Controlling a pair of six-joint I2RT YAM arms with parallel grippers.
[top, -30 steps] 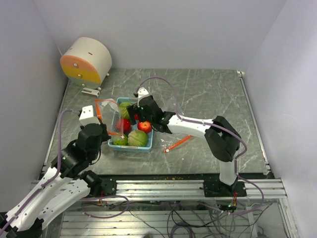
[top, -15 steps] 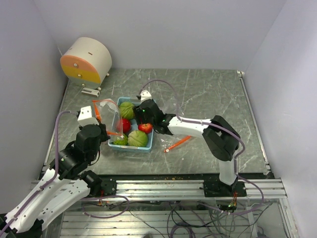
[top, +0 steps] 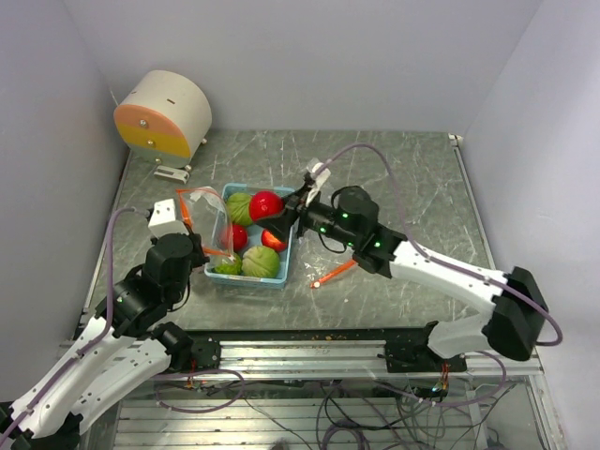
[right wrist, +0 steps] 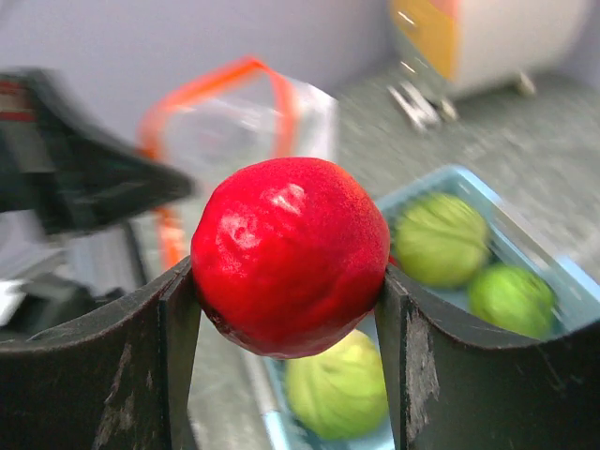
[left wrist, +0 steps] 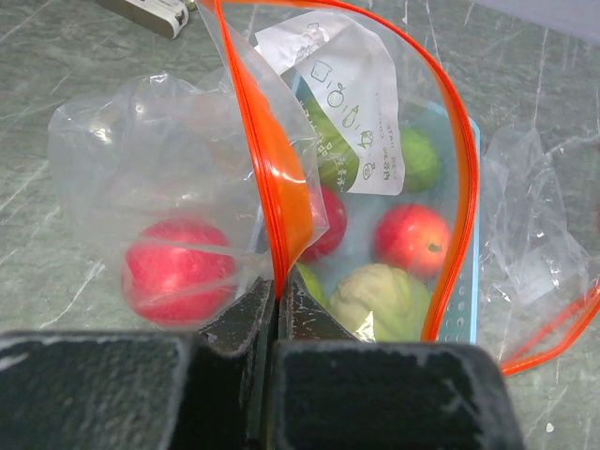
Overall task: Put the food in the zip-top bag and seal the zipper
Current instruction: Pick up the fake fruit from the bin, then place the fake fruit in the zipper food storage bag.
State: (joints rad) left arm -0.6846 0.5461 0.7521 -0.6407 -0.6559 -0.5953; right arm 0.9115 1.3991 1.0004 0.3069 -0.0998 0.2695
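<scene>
- Right wrist view: I'm holding a red apple (right wrist: 291,244) pinched between the right gripper (right wrist: 291,314) fingers above the tray (right wrist: 567,295), lining it up with the bag mouth.
- I'm clamping the left gripper (left wrist: 277,305) fingers shut on the zip-top bag (left wrist: 141,141) rim, propping it open for loading.
- Cabbages (right wrist: 441,239) are waiting in the tray.

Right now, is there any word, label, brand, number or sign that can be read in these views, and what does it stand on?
No readable text in any view.
The white label on the zip bag: only small outline drawings; any lettering is too small to read.
The round beige and orange box: no legible marking.
</scene>
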